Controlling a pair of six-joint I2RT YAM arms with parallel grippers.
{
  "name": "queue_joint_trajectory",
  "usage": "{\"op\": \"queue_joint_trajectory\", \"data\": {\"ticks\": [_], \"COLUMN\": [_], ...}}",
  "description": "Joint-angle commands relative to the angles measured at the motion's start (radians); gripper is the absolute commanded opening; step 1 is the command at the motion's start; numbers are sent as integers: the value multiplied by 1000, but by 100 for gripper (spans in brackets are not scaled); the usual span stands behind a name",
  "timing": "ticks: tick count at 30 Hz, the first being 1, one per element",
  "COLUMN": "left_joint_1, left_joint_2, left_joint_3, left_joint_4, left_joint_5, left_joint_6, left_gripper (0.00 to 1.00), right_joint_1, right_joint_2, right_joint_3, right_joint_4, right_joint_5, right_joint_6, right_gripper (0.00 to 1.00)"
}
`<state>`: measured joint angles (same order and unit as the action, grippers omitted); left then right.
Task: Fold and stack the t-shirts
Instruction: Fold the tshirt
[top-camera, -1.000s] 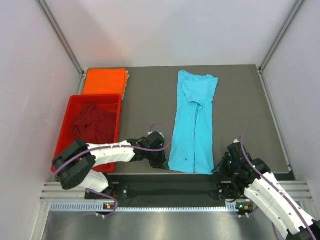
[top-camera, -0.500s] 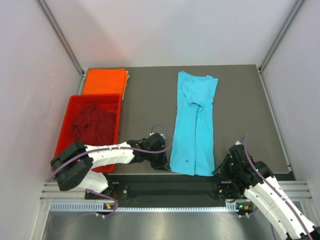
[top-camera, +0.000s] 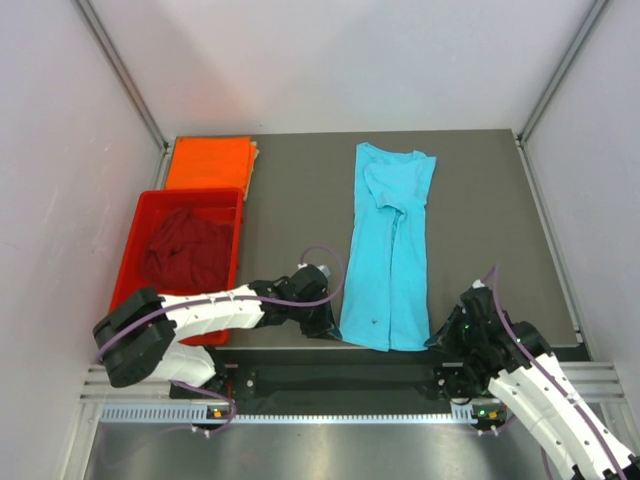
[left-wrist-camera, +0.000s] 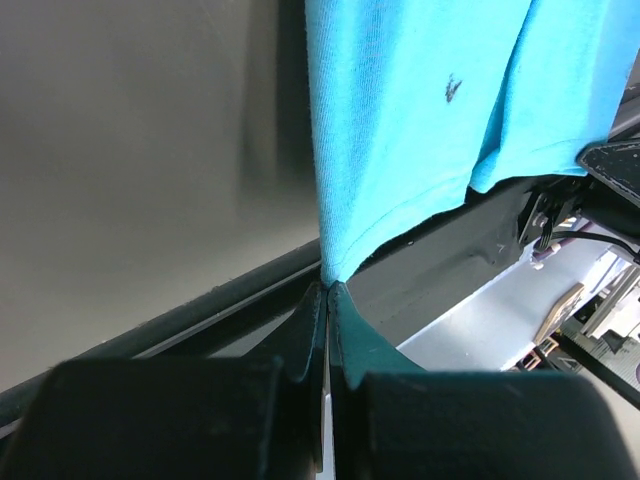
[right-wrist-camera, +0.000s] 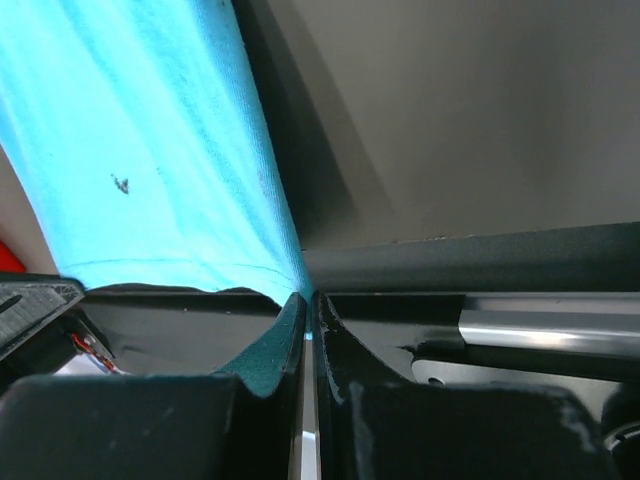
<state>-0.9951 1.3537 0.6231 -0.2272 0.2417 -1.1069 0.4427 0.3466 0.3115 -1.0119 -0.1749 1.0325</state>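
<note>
On the grey worktop (top-camera: 300, 200) are laid a turquoise t-shirt (top-camera: 385, 250), lengthwise, and, at left, a folded orange t-shirt (top-camera: 208, 162) and a red tray (top-camera: 190, 194).

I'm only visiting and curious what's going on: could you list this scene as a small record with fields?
turquoise shirt: lying lengthwise, sides folded in
left fingers: shut on its near left corner
right fingers: shut on its near right corner
maroon shirt: crumpled inside the red tray
orange shirt: folded flat beyond the tray
</note>
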Motion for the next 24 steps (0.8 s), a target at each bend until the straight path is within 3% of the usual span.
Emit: {"op": "queue_joint_trajectory", "data": {"ticks": [1, 24], "left_joint_1": [-5, -5], "left_joint_2": [-31, 13], "left_joint_3": [10, 13], "left_joint_4": [-14, 0], "left_joint_5": [-9, 4], "left_joint_6": [-2, -1], "left_gripper": [0, 0], "right_joint_1": [13, 13], "right_joint_2": [-8, 29], "right_joint_3": [38, 18], "right_joint_4": [-33, 9], "right_joint_5": [-6, -11], "right_joint_6": [3, -14], "right_gripper": [0, 0]}}
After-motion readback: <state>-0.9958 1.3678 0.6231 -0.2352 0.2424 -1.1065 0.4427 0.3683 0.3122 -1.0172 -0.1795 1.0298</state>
